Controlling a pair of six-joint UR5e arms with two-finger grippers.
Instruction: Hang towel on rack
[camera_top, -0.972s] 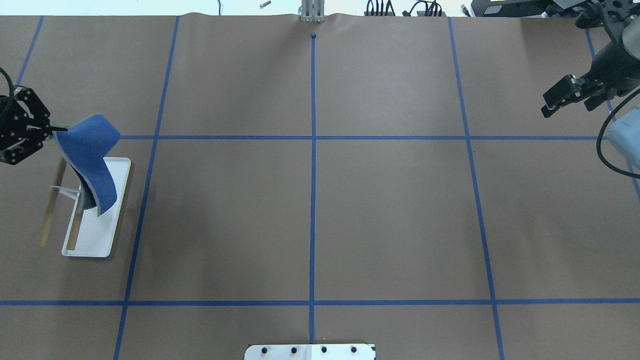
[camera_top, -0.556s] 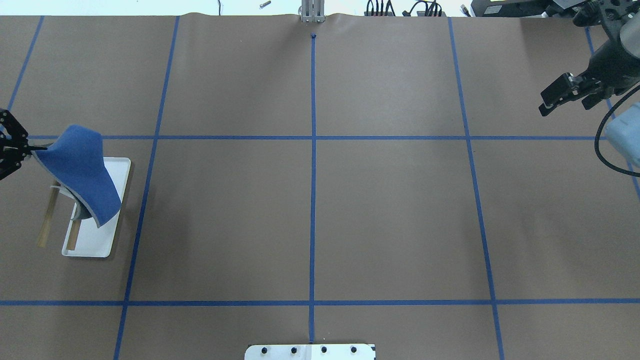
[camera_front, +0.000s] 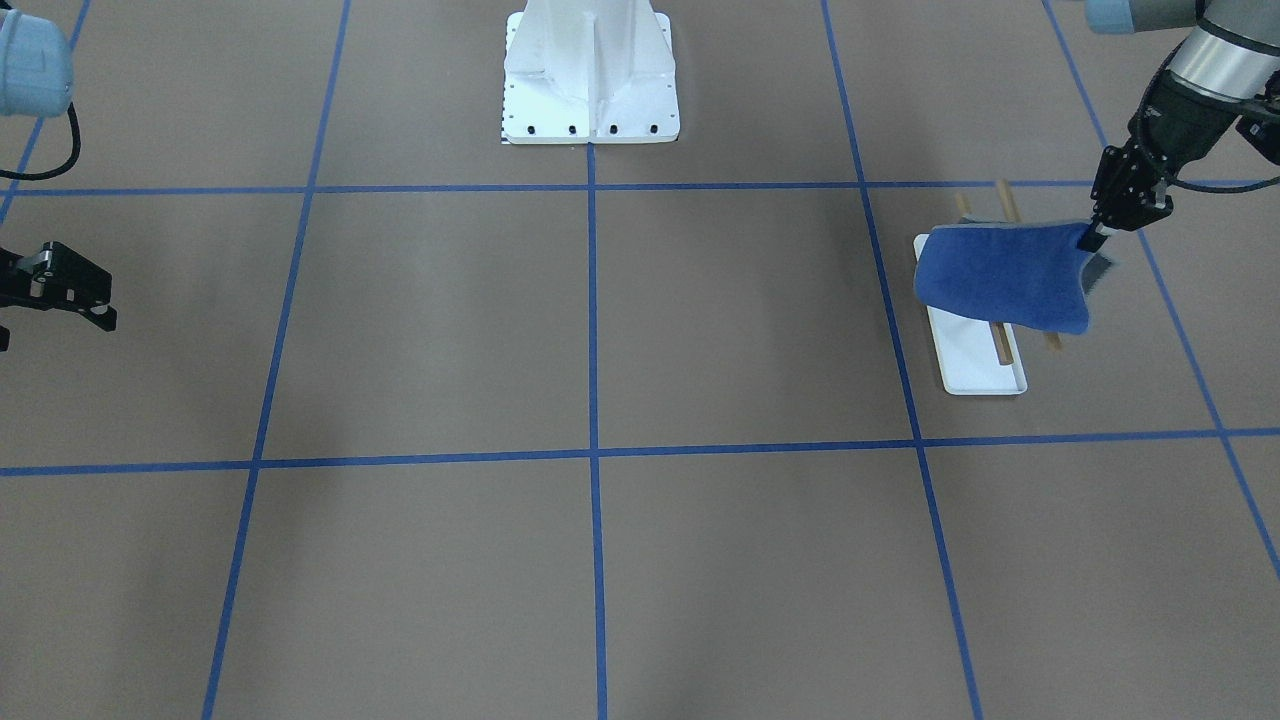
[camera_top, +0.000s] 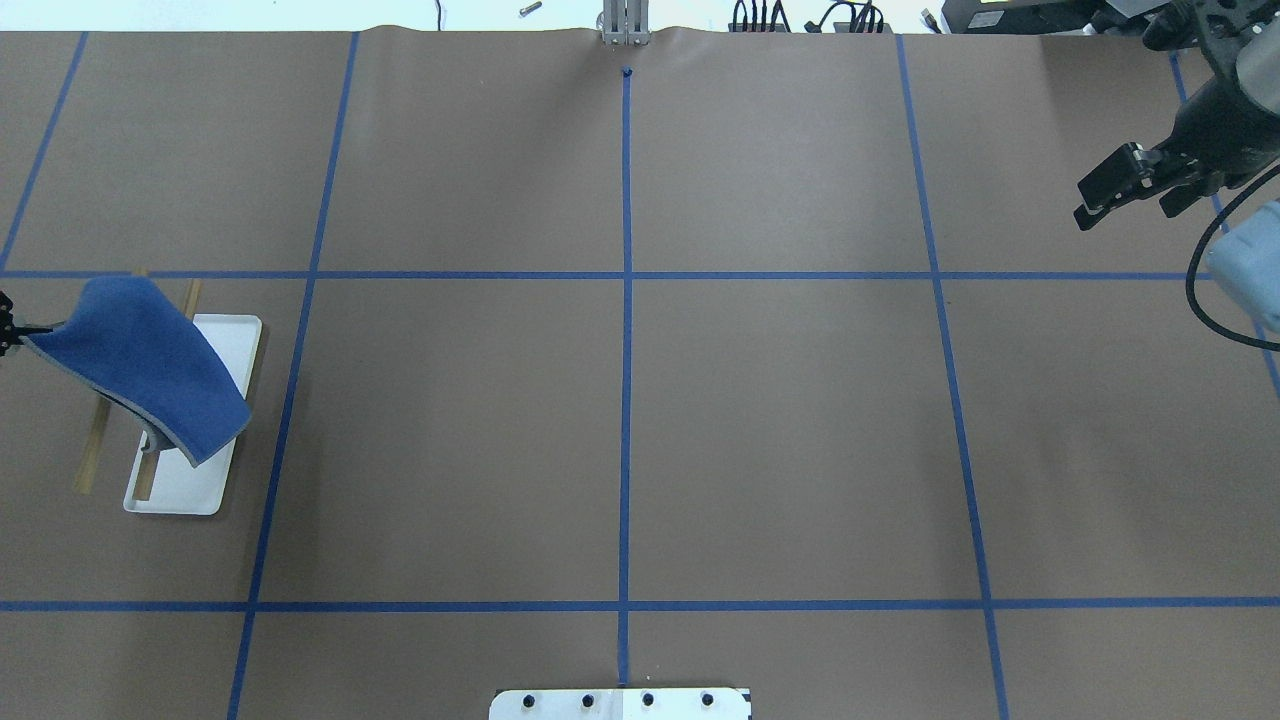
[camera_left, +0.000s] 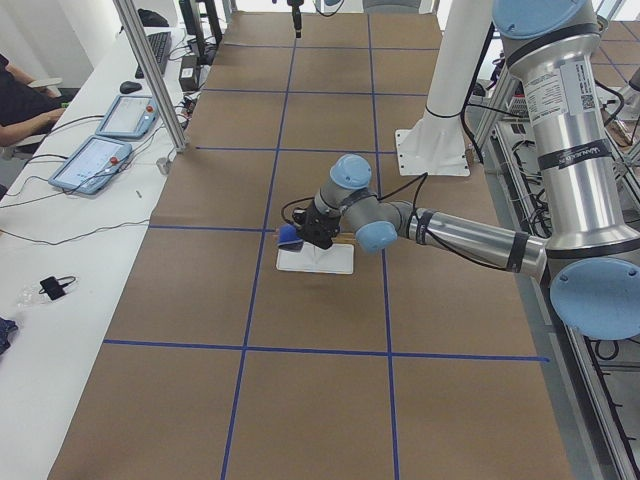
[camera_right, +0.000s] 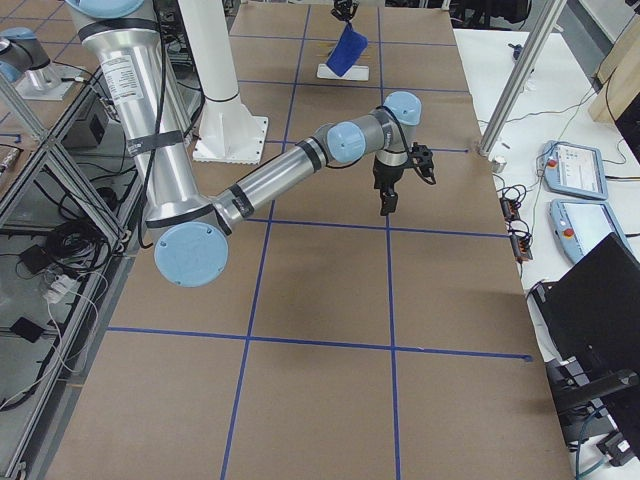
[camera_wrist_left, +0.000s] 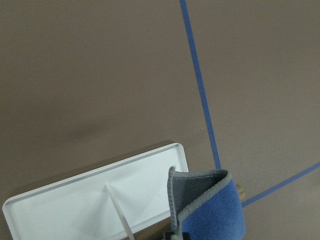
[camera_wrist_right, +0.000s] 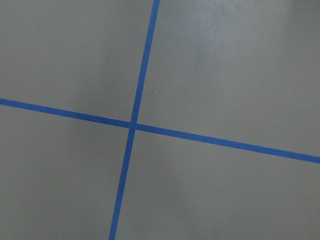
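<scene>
L hand (camera_front: 1095, 238) pinches corner of blue fuzzy towel (camera_top: 140, 365), grey stitched edge, spread across both rods of rack (camera_top: 228, 335) by surface (camera_top: 780, 430) left edge. Rack: flat white tray, thin tan wood rods. R hand (camera_top: 1128, 195) fingers wide, near far right corner; hands well apart, brown taped paper btwn

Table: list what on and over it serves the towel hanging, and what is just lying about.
Job: towel; rack; left gripper, jaws shut on the towel's corner.
Lying about: right gripper, jaws open, empty; white pedestal base; cables past the table's far edge.
</scene>
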